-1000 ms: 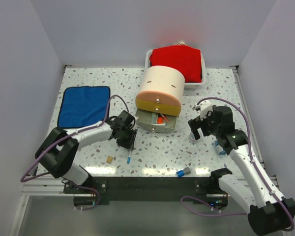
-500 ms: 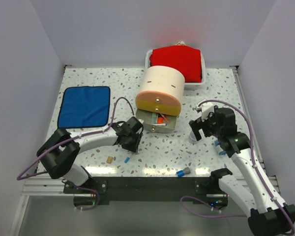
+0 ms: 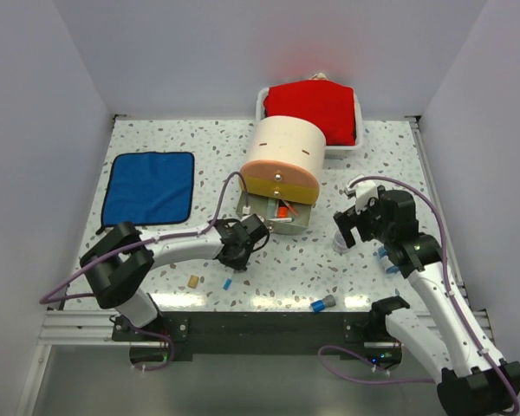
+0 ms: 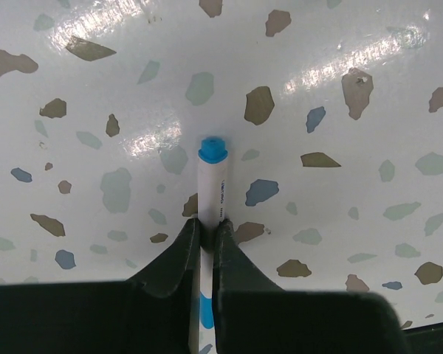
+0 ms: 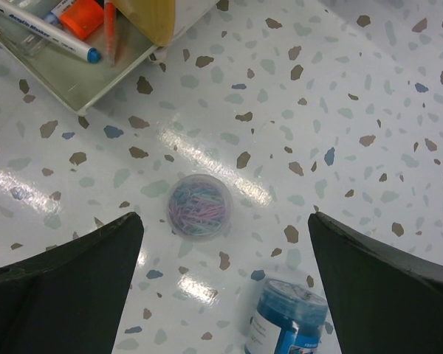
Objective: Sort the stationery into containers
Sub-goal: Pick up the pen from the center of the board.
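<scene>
The sorting looks partly done: the lower drawer (image 5: 66, 77) of the cream unit (image 3: 284, 149) stands pulled out and already holds an orange marker (image 5: 81, 16), a red pen (image 5: 109, 29) and a blue-tipped white pen (image 5: 40, 26); the upper drawer (image 3: 277, 182) is closed. The left gripper (image 4: 207, 225) has its jaws pinched tight on a blue-capped pen (image 4: 212, 177), just near-left of the open drawer; whether that pen is clear of the table (image 4: 340, 147) I cannot tell from the wrist view. The right gripper (image 3: 354, 227) hangs with its jaws spread wide and empty above the clear cup (image 5: 200, 205) of paper clips, with a blue-lidded tub (image 5: 284, 324) just beside it. Loose and yet to be sorted are also the tan eraser (image 3: 192, 281) and the blue-grey cap piece (image 3: 321, 304) near the front edge; so more seems left than done.
</scene>
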